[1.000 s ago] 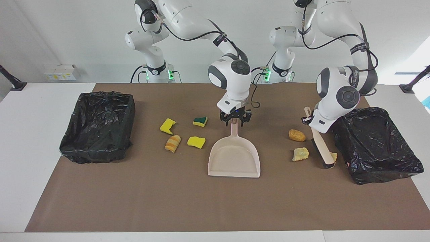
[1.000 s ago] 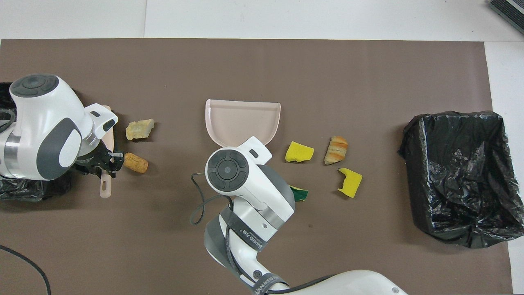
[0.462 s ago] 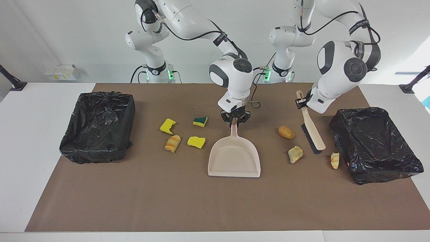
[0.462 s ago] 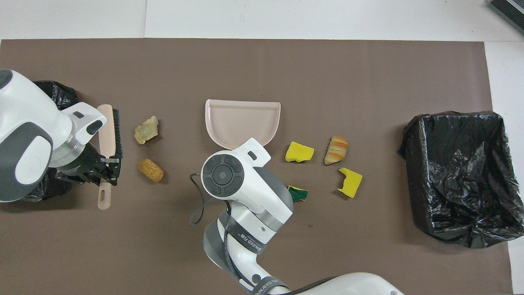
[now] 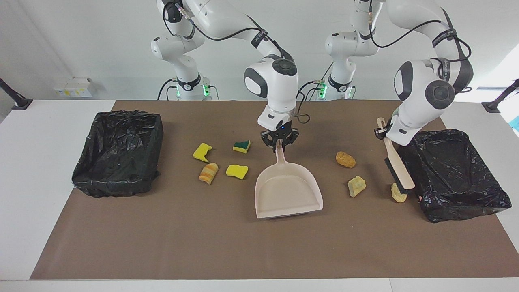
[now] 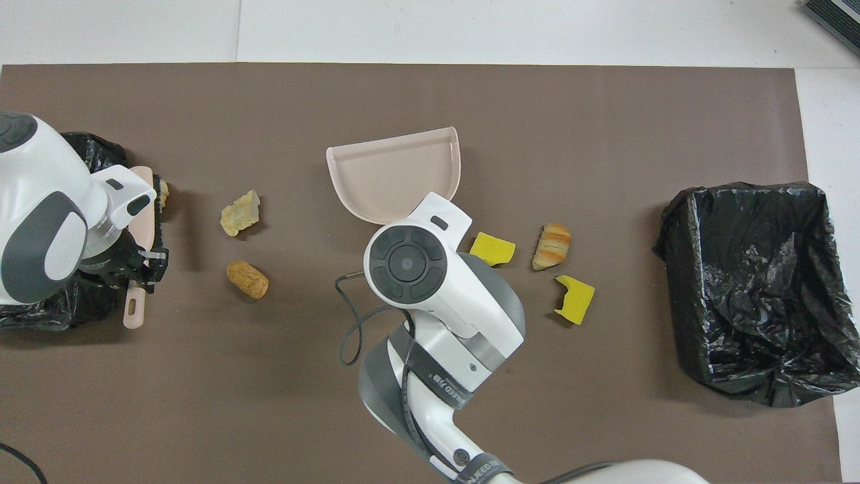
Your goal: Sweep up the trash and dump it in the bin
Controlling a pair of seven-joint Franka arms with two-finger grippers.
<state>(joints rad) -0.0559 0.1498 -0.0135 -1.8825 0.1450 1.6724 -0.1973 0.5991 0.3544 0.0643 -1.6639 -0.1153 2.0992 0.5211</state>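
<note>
two grippers work: right gripper (image 5: 279, 142) clamps the dustpan (image 5: 288, 190) handle, frame centre, mouth angled toward the lumps; left gripper (image 5: 383, 132) grips the brush (image 5: 398, 168), bristles raised near one trash (image 5: 398, 193) lump beside the bin (image 5: 456, 174), ready to sweep.

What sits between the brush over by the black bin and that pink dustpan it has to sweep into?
Only trash: from the brush to the dustpan lie a crumbly lump near the bristles, a pale lump and a brown lump.
</note>
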